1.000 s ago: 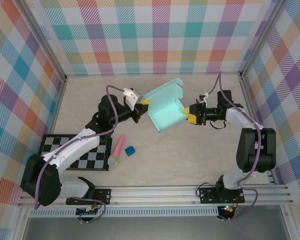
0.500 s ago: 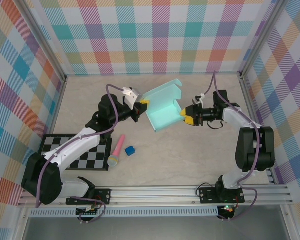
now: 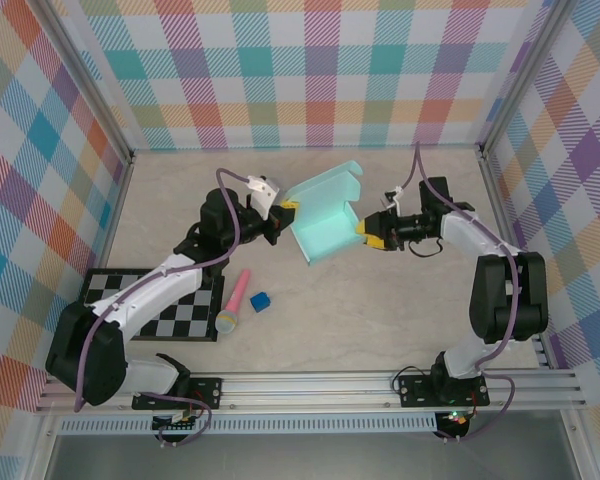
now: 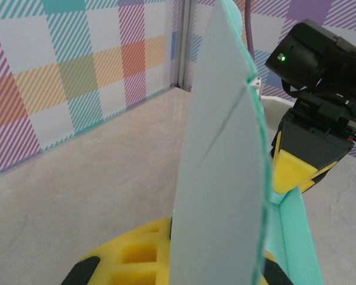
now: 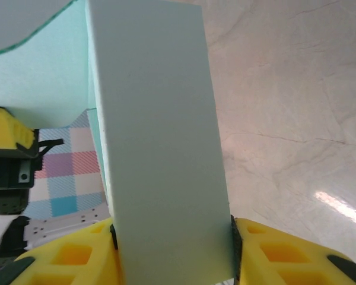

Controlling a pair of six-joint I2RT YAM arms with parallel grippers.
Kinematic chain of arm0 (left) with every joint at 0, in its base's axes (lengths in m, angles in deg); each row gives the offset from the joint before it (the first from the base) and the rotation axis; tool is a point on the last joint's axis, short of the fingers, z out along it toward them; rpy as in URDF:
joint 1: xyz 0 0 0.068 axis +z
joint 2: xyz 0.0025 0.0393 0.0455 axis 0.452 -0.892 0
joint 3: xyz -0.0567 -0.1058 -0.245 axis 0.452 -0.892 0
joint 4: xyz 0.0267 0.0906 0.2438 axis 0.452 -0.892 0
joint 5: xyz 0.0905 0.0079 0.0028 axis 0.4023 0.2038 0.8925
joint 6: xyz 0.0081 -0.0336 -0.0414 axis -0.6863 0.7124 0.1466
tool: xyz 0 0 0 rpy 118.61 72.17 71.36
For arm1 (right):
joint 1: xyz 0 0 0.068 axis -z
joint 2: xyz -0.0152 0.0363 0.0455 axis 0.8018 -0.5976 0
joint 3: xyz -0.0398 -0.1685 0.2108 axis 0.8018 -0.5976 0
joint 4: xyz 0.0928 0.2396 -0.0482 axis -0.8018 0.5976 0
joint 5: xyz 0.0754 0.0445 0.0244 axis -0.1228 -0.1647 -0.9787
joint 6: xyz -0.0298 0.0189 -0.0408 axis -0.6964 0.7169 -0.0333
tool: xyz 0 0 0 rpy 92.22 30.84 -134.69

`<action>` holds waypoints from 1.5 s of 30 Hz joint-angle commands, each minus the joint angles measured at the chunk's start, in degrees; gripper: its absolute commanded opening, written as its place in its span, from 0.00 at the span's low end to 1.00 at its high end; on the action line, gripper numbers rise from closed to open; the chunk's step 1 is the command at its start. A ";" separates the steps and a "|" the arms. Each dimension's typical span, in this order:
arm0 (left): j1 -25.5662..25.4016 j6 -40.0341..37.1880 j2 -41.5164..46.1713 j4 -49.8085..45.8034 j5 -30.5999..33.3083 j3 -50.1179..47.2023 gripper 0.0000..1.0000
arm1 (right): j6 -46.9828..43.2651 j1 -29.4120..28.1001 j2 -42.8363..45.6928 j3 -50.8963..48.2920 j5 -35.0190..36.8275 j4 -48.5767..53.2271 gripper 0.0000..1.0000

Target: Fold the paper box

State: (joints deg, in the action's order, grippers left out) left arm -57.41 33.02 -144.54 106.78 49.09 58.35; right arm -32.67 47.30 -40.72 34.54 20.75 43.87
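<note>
Left and right jaws are clamping opposite sides of the half-folded paper box [image 3: 325, 222], holding it over the worktop [image 3: 380, 300]; folding its lid down likely comes next.

Text check, all three views | readable words: none | brands, labels: none legible | numbers, signs: none legible | paper box [image 3: 325, 228]: visible card faces plain, unprinted

Top view looks down; both wrist views closely share the paper box [image 3: 325, 228].
</note>
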 commanded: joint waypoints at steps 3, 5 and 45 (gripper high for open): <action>-1.18 3.85 -0.29 7.83 -4.78 2.55 0.00 | -1.75 -4.68 0.88 0.96 10.57 4.04 0.39; -1.36 3.97 -0.64 7.83 -5.01 2.75 0.00 | -2.31 -5.65 0.99 1.30 13.81 4.93 0.39; -1.10 -12.02 -17.27 3.86 -5.15 3.57 0.00 | -2.57 -0.42 16.88 -8.29 33.37 0.69 0.68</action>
State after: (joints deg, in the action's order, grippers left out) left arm -58.92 23.58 -161.20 109.14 46.58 58.52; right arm -34.29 46.73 -26.75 27.89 52.42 46.19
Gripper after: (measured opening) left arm 0.053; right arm 0.676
